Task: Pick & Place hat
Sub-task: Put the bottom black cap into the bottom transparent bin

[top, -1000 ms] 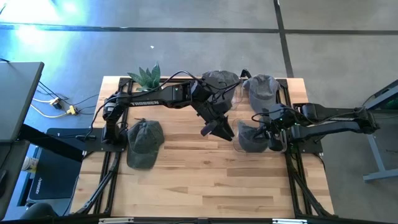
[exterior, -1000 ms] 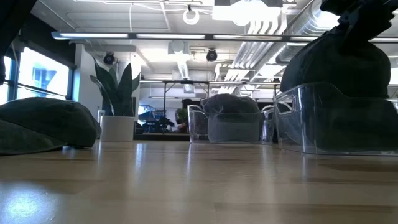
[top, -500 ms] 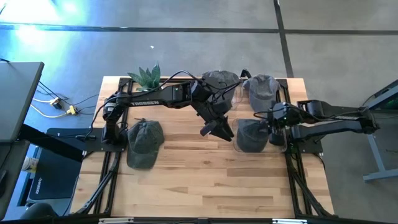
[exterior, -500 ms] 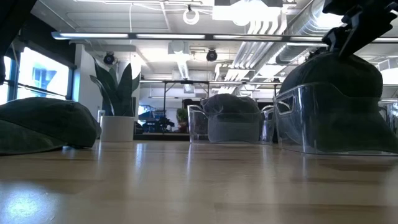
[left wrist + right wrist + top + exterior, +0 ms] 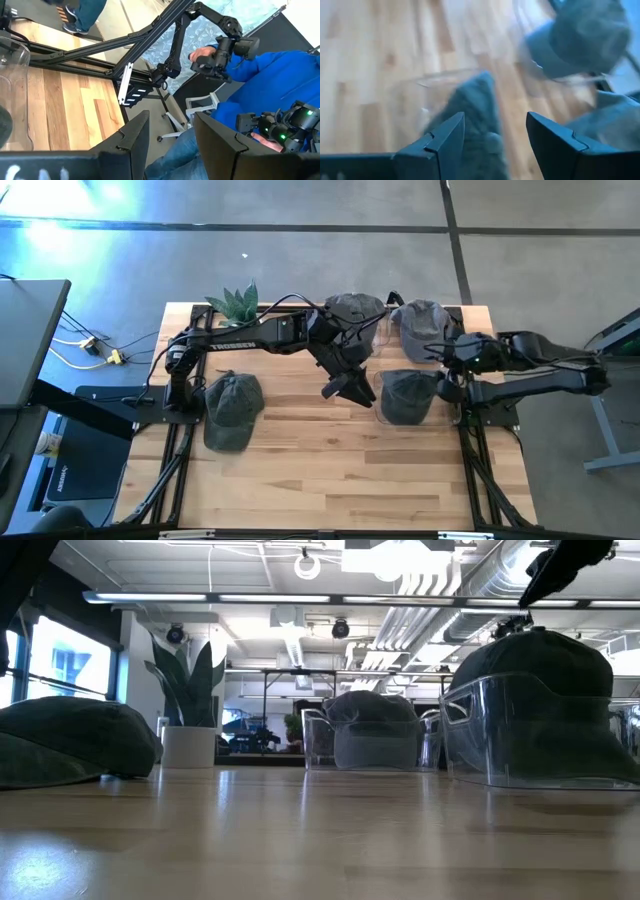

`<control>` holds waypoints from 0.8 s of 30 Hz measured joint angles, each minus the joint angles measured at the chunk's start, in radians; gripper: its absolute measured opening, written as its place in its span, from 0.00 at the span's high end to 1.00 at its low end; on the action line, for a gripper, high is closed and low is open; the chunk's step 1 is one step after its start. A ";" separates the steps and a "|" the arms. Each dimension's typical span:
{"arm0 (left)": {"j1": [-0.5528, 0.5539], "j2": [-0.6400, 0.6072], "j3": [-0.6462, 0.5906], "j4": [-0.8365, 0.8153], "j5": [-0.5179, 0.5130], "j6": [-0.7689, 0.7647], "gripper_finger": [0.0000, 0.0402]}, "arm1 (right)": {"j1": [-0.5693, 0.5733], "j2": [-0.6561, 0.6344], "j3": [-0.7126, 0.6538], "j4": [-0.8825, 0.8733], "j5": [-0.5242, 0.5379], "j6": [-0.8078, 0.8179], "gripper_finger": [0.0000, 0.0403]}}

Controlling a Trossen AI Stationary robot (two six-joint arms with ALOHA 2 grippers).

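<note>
High view: right gripper [image 5: 447,366] raised just beside the clear bin [image 5: 382,416] on the table's right side, fingers spread, holding nothing. Dark green hat [image 5: 406,395] sitting in that bin, just left of and below the gripper, not touching it. Crown up, soft and a little crumpled. Left gripper [image 5: 350,387] parked mid-table, just left of the bin, fingers apart with nothing between. Second hat [image 5: 231,408] flat on the wood at left; two more hats [image 5: 352,309] [image 5: 420,320] at the back edge, near a potted plant [image 5: 236,302].

Low view: hat [image 5: 540,652] domed above the clear bin wall [image 5: 520,740], right arm's dark tip [image 5: 555,565] above it, clear of the fabric. Another binned hat [image 5: 372,710] farther back, loose hat [image 5: 75,735] at left.

Left wrist view: own fingers [image 5: 131,137] parted, empty; a person in a blue sleeve [image 5: 280,80] beyond the table.

Right wrist view: fingers [image 5: 442,137] wide apart, hat [image 5: 475,112] blurred beyond them, inside the clear bin.
</note>
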 joint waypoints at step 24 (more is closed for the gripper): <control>0.000 0.000 0.000 0.000 -0.034 0.012 0.63 | -0.158 0.225 -0.078 -0.002 -0.453 -0.374 0.77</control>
